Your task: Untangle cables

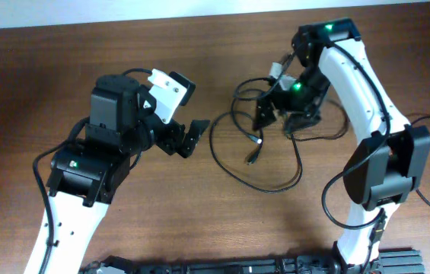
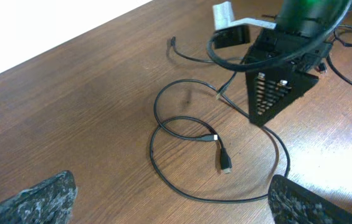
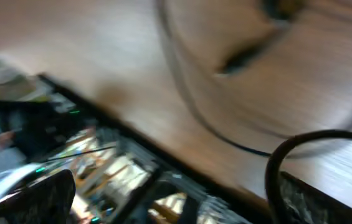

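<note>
Brown wood-grain table (image 1: 39, 68) gives way to plain white beyond its far edge, the cables (image 1: 254, 154) looped loosely right of centre, partly hidden beneath the right gripper (image 1: 278, 114), jaws wide like those of the empty left gripper (image 1: 190, 137), though blur hides whether it touches them.

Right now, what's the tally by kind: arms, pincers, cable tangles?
Arms: 2, left arm and right arm
Pincers: 2, left pincer and right pincer, both open
Cables: 1 cable tangle, strand count unclear
Total: 5
</note>
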Robot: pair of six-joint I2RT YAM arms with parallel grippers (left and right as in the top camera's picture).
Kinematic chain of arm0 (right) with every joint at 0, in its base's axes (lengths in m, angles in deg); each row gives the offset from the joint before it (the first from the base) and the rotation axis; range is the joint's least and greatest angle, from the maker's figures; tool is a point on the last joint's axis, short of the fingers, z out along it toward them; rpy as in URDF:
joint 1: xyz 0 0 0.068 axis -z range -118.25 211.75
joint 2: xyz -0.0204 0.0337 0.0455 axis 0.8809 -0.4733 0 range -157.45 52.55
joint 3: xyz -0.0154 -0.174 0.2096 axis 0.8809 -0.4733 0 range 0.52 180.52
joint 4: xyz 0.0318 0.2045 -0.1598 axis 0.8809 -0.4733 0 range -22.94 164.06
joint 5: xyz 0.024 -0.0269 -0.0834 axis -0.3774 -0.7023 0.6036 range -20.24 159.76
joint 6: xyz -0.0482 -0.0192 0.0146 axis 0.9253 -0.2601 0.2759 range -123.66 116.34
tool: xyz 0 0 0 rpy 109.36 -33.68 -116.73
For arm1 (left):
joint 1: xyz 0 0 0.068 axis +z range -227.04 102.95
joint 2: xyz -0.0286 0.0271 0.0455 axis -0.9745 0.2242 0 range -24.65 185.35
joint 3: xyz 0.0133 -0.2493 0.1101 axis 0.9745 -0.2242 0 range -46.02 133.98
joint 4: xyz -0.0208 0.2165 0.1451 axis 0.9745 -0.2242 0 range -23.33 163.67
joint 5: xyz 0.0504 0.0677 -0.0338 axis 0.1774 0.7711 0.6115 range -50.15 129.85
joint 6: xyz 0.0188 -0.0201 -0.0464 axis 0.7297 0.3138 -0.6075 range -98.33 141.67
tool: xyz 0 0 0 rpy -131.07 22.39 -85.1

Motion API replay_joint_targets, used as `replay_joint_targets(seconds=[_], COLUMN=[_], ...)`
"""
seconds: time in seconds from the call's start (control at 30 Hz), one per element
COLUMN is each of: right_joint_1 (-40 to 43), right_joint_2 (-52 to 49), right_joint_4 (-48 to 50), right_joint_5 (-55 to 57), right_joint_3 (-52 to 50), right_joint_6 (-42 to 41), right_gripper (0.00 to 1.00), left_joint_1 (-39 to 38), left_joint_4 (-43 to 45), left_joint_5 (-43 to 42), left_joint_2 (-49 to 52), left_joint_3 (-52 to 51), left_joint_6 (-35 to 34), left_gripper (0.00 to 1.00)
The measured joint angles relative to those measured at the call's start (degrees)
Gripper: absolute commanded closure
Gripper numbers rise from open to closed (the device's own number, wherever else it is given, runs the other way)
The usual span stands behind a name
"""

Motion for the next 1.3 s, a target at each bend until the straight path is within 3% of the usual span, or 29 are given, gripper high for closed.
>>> replay_joint_targets(seconds=[0.1, 0.23, 0.43, 0.57, 0.67, 0.77, 0.87, 1.1, 1.3], right_joint_1=[-0.7, -0.7, -0.7, -0.7, -0.7, -0.6, -0.6, -0.7, -0.6], right_joint_2=[0.0, 0.0, 0.0, 0.0, 0.0, 0.0, 0.0, 0.0, 0.0], right_joint_4=[0.0, 0.0, 0.0, 0.0, 0.0, 0.0, 0.0, 0.0, 0.0], right_joint_5=[-5.9, -6.8, 17.6, 26.7, 26.0, 13.7, 9.5, 26.5, 31.6], right_joint_3=[0.0, 0.0, 0.0, 0.0, 0.0, 0.0, 0.0, -1.1, -2.3], right_joint_6=[-0.4, -9.4, -38.2, -46.9, -47.5, -37.3, -33.1, -49.2, -57.5], right_gripper=[0.01, 0.01, 0.01, 0.01, 0.01, 0.01, 0.01, 0.01, 0.01], left_joint_1=[0.0, 0.0, 0.0, 0.0, 0.0, 0.0, 0.0, 0.0, 0.0], left_joint_4=[0.0, 0.0, 0.0, 0.0, 0.0, 0.0, 0.0, 0.0, 0.0], left_joint_5=[0.0, 0.0, 0.0, 0.0, 0.0, 0.0, 0.0, 0.0, 0.0], left_joint_2=[0.0, 0.0, 0.0, 0.0, 0.0, 0.0, 0.0, 0.0, 0.0], left_joint_3=[0.0, 0.0, 0.0, 0.0, 0.0, 0.0, 0.0, 0.0, 0.0], left_joint_6=[0.0, 0.0, 0.0, 0.0, 0.0, 0.0, 0.0, 0.0, 0.0], left_gripper=[0.01, 0.01, 0.01, 0.01, 0.01, 0.01, 0.01, 0.01, 0.01])
